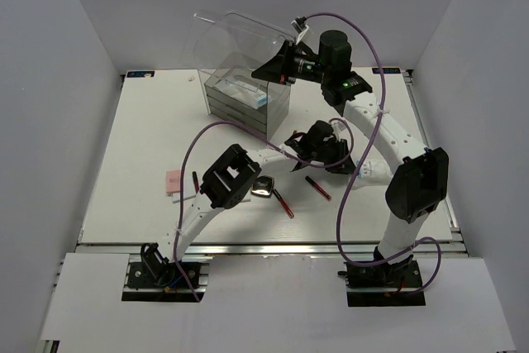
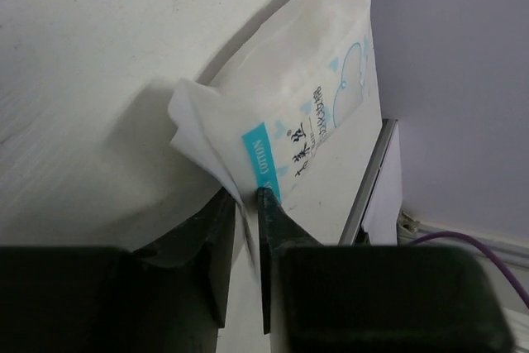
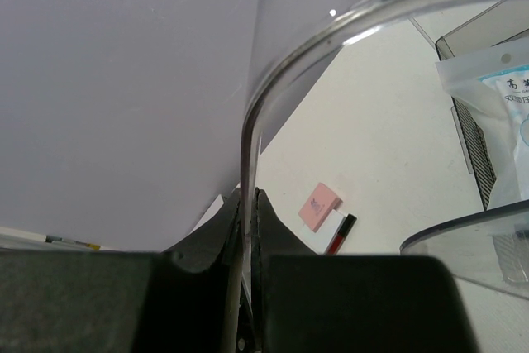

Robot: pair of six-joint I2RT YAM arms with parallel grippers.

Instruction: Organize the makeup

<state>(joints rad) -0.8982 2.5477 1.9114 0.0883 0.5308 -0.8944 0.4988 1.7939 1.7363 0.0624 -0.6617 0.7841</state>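
Note:
My left gripper (image 2: 246,196) is shut on the edge of a white blue-printed packet (image 2: 314,97) lying on the table; in the top view the gripper (image 1: 322,146) is at mid-table and that packet sticks out to its right. My right gripper (image 3: 249,196) is shut on the rim of the clear lid (image 3: 273,80) of the clear drawer box (image 1: 248,98) and holds it raised (image 1: 279,68). A second packet (image 3: 504,121) lies in the box's top. A pink pad (image 1: 173,177), a white pad (image 1: 175,190) and a dark-red stick (image 1: 196,181) lie at the left. A black compact (image 1: 263,188) and two sticks (image 1: 283,202) (image 1: 318,188) lie mid-front.
The open lid (image 1: 240,39) sticks up and back over the box at the far middle. The right arm's links (image 1: 417,183) and a purple cable (image 1: 351,196) stand on the right. The table's right edge (image 2: 372,179) is close to the held packet.

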